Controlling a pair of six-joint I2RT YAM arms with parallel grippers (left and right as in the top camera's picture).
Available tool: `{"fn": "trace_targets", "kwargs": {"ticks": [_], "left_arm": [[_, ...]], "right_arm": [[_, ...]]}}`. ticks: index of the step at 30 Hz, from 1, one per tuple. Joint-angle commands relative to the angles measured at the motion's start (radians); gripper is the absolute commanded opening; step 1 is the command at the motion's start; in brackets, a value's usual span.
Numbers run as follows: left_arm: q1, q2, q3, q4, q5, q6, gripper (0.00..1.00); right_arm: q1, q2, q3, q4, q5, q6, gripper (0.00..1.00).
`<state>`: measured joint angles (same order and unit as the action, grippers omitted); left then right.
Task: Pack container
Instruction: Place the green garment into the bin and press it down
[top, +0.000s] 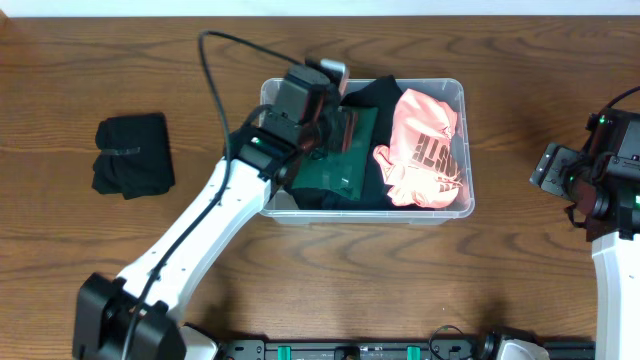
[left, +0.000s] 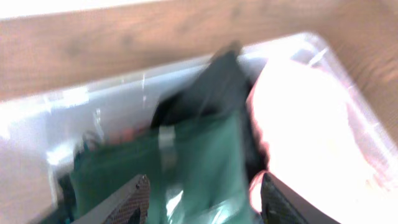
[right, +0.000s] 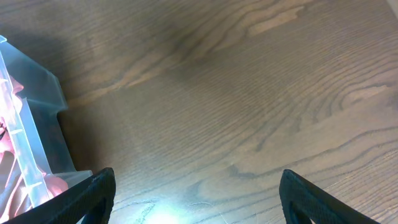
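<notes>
The clear plastic container (top: 456, 92) stands at the table's middle. It holds a pink garment (top: 425, 150) on the right, a dark green garment (top: 335, 175) on the left and a black garment (top: 380, 95) at the back. My left gripper (top: 335, 125) hovers over the container's left half, open, with the green garment (left: 199, 162) between its fingers (left: 202, 199); the view is blurred. The pink garment (left: 311, 124) lies to its right. My right gripper (right: 196, 199) is open and empty above bare table, right of the container (right: 37, 124).
A folded black garment (top: 133, 155) lies on the wooden table to the left of the container. The right arm (top: 600, 180) rests at the table's right edge.
</notes>
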<state>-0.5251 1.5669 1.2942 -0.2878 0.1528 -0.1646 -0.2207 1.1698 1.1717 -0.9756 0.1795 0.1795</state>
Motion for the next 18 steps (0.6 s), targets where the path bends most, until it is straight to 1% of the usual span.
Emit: {"fn": "trace_targets", "kwargs": {"ticks": [1, 4, 5, 7, 14, 18], "left_arm": [[-0.018, 0.019, 0.017, 0.037, -0.008, 0.05, 0.57], [-0.035, 0.063, 0.017, 0.129, -0.008, 0.106, 0.55], [-0.039, 0.077, 0.017, 0.16, -0.008, 0.117, 0.53], [-0.044, 0.11, 0.017, 0.212, -0.008, 0.123, 0.54], [-0.044, 0.218, 0.017, 0.258, -0.008, 0.123, 0.53], [-0.044, 0.285, 0.017, 0.314, -0.008, 0.123, 0.53]], "right_arm": [[-0.008, -0.005, 0.011, -0.001, 0.002, 0.014, 0.82], [-0.008, -0.005, 0.011, 0.0, -0.005, 0.014, 0.82], [-0.008, -0.005, 0.011, 0.0, -0.005, 0.014, 0.82], [-0.008, -0.005, 0.011, -0.001, -0.005, 0.014, 0.82], [-0.008, -0.005, 0.011, 0.0, -0.005, 0.014, 0.82], [-0.008, -0.005, 0.011, -0.001, -0.005, 0.014, 0.82]]}}
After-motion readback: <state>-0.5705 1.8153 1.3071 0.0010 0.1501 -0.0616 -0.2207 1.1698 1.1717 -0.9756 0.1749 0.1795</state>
